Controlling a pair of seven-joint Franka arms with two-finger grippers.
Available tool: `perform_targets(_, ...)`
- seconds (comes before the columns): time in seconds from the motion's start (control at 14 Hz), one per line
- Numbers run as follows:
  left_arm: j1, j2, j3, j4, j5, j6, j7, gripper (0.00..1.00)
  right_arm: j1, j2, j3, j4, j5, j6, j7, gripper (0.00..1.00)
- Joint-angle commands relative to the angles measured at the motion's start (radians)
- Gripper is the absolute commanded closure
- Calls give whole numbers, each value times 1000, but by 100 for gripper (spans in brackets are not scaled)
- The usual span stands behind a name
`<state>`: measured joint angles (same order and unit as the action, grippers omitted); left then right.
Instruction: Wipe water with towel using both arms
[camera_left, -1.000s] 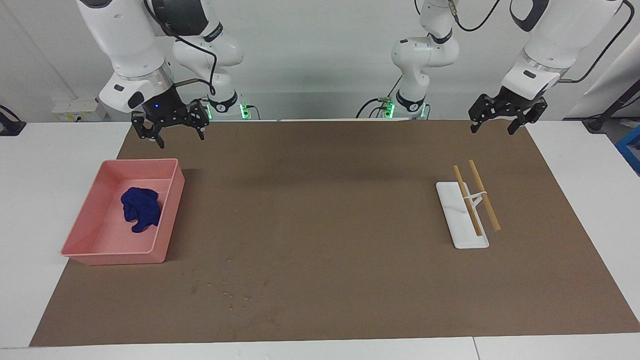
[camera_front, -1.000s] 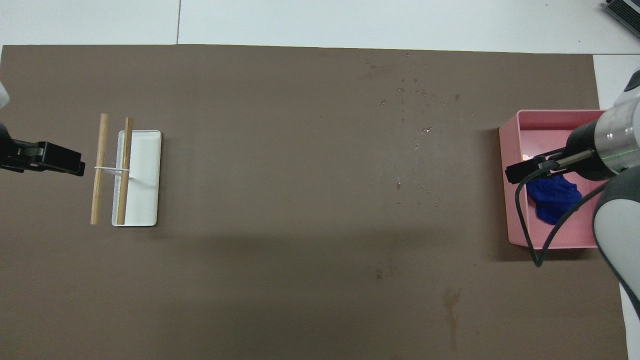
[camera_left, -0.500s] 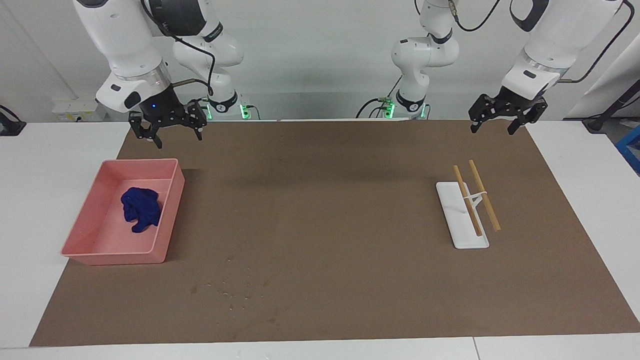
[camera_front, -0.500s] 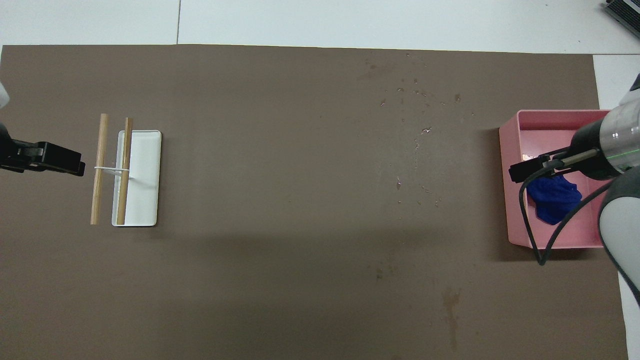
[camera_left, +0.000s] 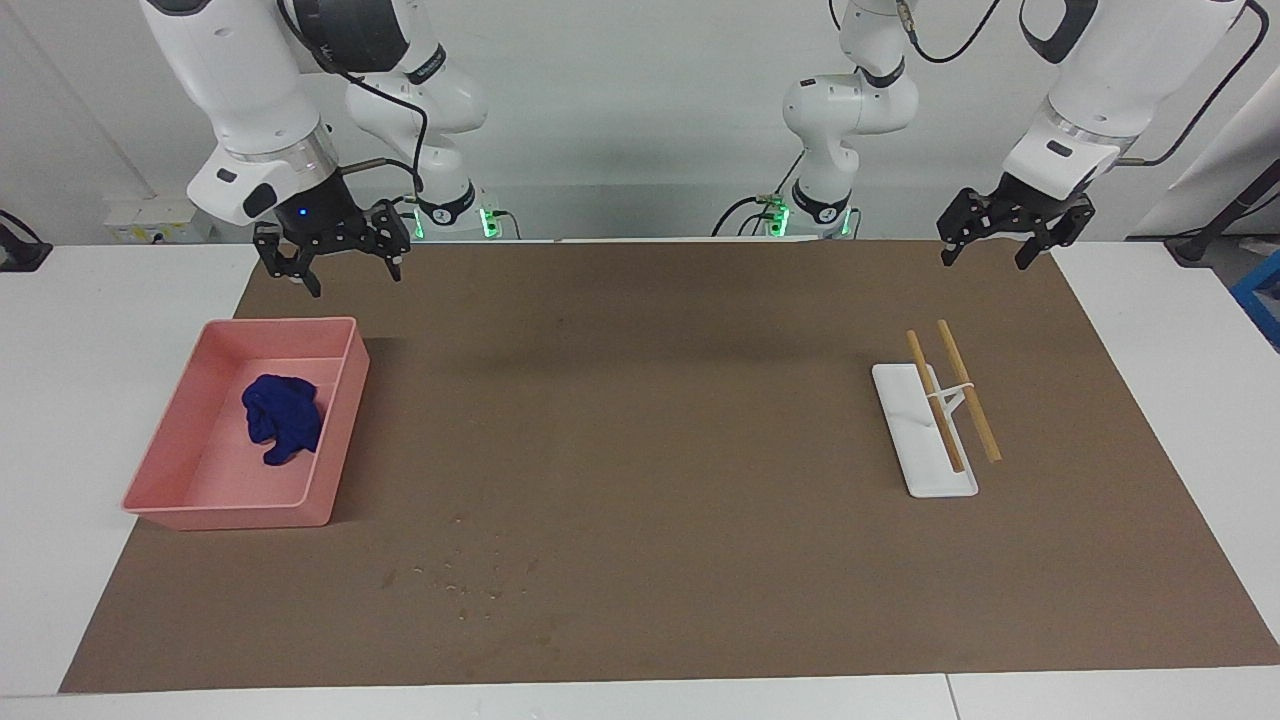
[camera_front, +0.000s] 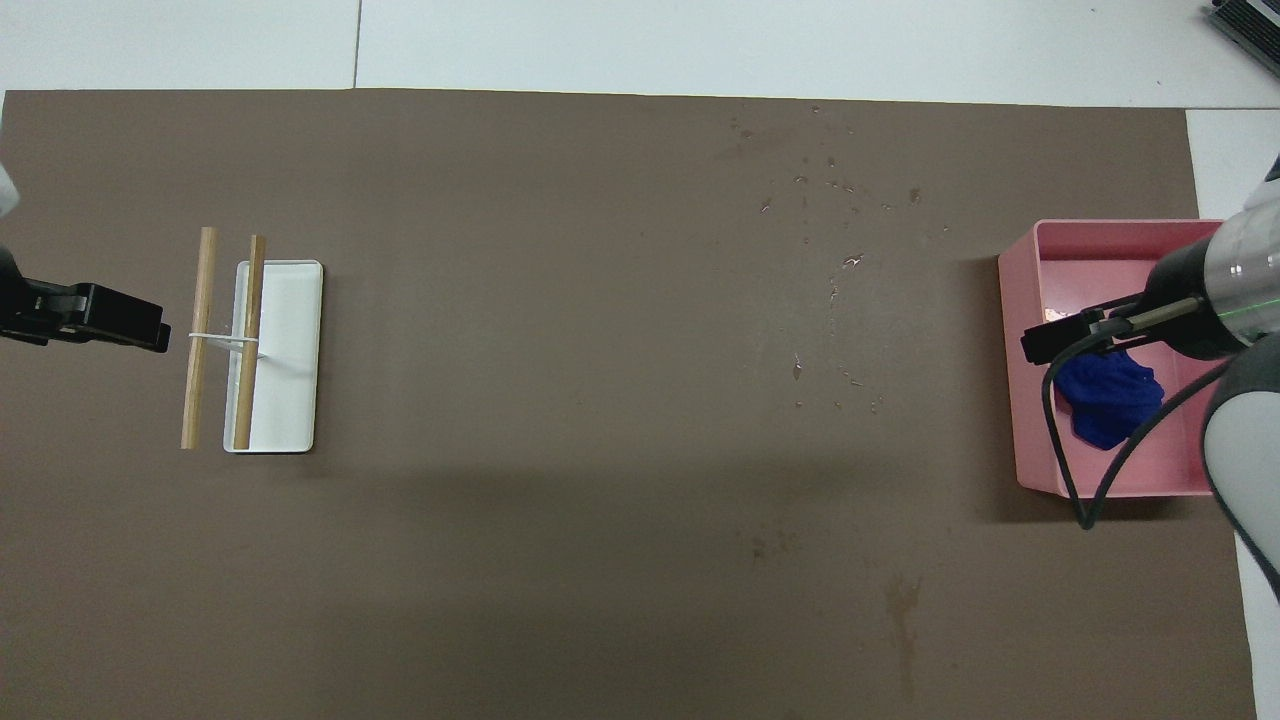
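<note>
The navy-blue towel lies crumpled in a pink tray at the right arm's end of the table. In the overhead view the towel is partly covered by the raised arm. My right gripper is open and empty. It hangs high over the tray's inner side, well clear of the towel. It also shows in the overhead view. My left gripper is open and empty. It waits raised near the white slab. Water drops dot the brown mat.
A white slab with two wooden sticks lies at the left arm's end of the table, and shows in the overhead view beside the left gripper. The water drops lie beside the tray, toward the table's middle.
My right gripper has drifted slightly toward the right arm's end of the table, still over the tray. The left arm, the towel and the slab have not moved.
</note>
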<state>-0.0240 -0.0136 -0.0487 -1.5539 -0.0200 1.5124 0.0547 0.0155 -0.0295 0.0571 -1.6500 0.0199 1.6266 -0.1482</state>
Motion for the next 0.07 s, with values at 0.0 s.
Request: perform_targets(0.0, 3, -23, -2, -23, 9, -9, 5, 0, -20, -10, 7, -7, 11, 7, -2, 0)
